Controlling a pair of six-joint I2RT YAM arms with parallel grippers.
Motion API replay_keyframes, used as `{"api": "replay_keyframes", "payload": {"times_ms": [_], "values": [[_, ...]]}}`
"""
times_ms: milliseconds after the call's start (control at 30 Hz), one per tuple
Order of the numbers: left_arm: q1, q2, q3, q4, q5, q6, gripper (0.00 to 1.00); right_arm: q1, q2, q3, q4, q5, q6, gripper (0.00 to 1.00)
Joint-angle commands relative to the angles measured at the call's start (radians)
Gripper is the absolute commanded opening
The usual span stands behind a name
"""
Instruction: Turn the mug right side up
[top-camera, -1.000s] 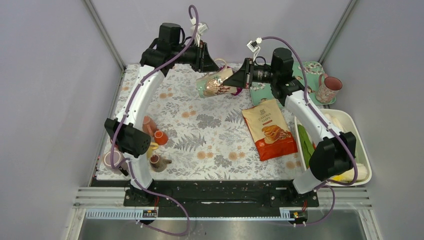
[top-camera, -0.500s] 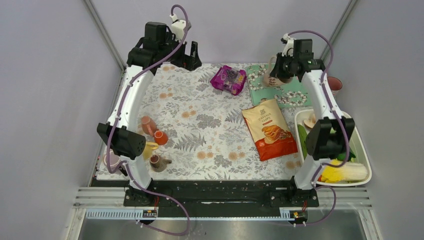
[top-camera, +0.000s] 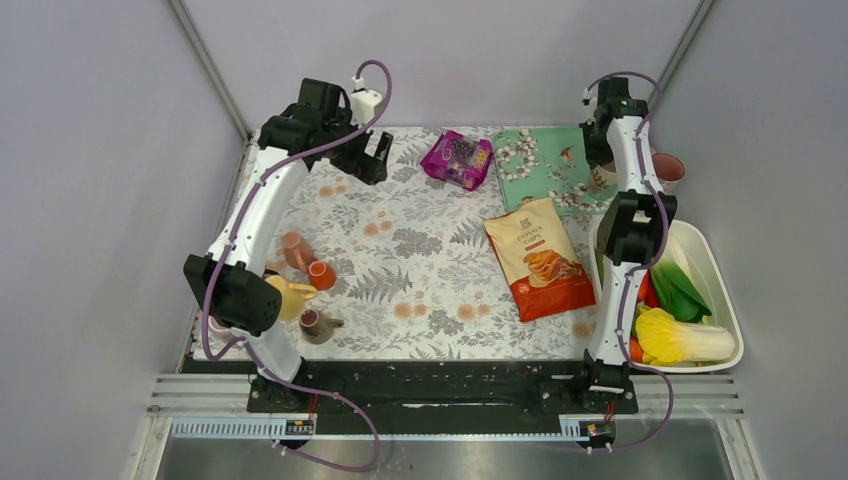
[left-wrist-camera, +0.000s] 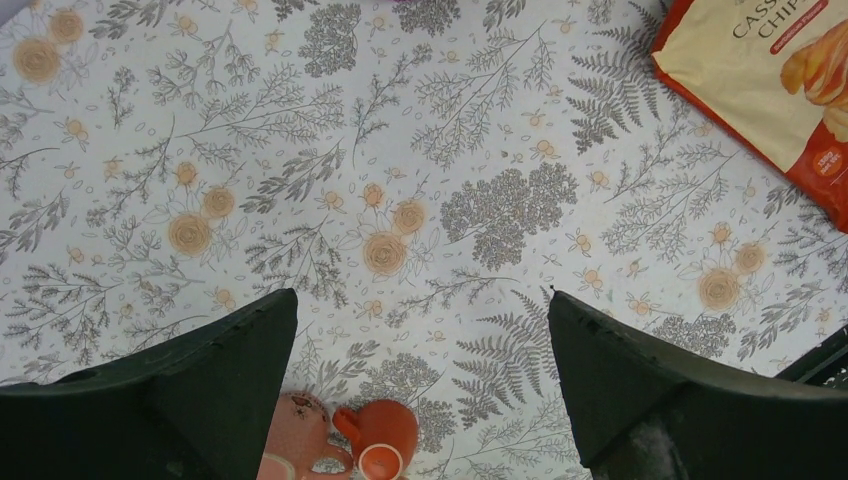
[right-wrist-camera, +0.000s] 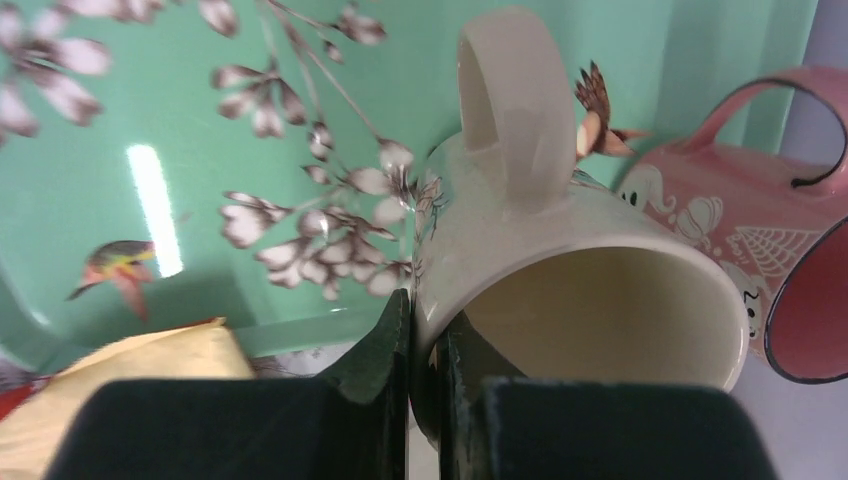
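Observation:
A cream mug (right-wrist-camera: 560, 250) with a floral print hangs over the right end of the green tray (right-wrist-camera: 200, 120). My right gripper (right-wrist-camera: 427, 330) is shut on its rim, one finger inside the wall and one outside. The mug's mouth faces the wrist camera and its handle points away. In the top view the mug (top-camera: 602, 178) sits under the right wrist at the far right. My left gripper (top-camera: 378, 155) is open over the far left of the patterned cloth, with nothing between its fingers (left-wrist-camera: 200, 380).
A pink mug (right-wrist-camera: 740, 240) stands right beside the held one. A purple packet (top-camera: 458, 158) and an orange chips bag (top-camera: 538, 258) lie mid-table. Several small cups (top-camera: 305, 265) cluster at the left. A white bin (top-camera: 722, 290) of vegetables is at the right.
The left gripper opened, let go of the mug and drew back to the left. The right arm carried the mug from mid-table rightward to the tray's right end.

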Motion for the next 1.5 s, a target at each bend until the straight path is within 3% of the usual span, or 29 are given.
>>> {"api": "replay_keyframes", "payload": {"times_ms": [0, 233, 267, 367, 500, 567, 767, 933, 1033, 1233, 1467], "values": [[0.001, -0.043, -0.007, -0.013, -0.012, 0.053, 0.99, -0.025, -0.010, 0.069, 0.004, 0.088, -0.059, 0.00], [0.001, -0.018, -0.011, -0.057, -0.001, 0.107, 0.99, -0.065, -0.019, 0.004, -0.036, 0.038, 0.000, 0.00], [0.002, -0.010, -0.009, -0.071, 0.003, 0.122, 0.99, -0.066, -0.019, 0.004, -0.038, 0.037, -0.003, 0.07], [0.002, 0.020, 0.009, -0.171, 0.034, 0.196, 0.99, -0.065, -0.031, 0.023, -0.053, 0.031, -0.005, 0.50], [0.001, 0.067, 0.010, -0.317, -0.019, 0.320, 0.99, -0.065, -0.077, 0.031, -0.042, 0.001, 0.019, 0.79], [-0.002, 0.076, -0.024, -0.383, -0.053, 0.411, 0.97, -0.063, -0.106, 0.033, -0.042, -0.016, 0.028, 0.98], [-0.003, 0.014, -0.202, -0.465, -0.132, 0.690, 0.80, -0.048, -0.208, 0.021, -0.045, -0.035, 0.038, 0.99], [0.012, -0.169, -0.516, -0.367, -0.305, 1.217, 0.77, -0.025, -0.319, -0.068, 0.002, -0.142, 0.064, 0.99], [0.029, -0.243, -0.652, -0.285, -0.304, 1.454, 0.77, -0.009, -0.363, -0.124, 0.025, -0.161, 0.070, 0.99], [0.065, -0.143, -0.605, -0.332, -0.307, 1.561, 0.70, 0.003, -0.424, -0.229, 0.040, -0.197, 0.067, 0.99], [0.119, -0.122, -0.661, -0.310, -0.372, 1.732, 0.75, 0.003, -0.493, -0.340, 0.098, -0.207, 0.065, 0.99]]}}
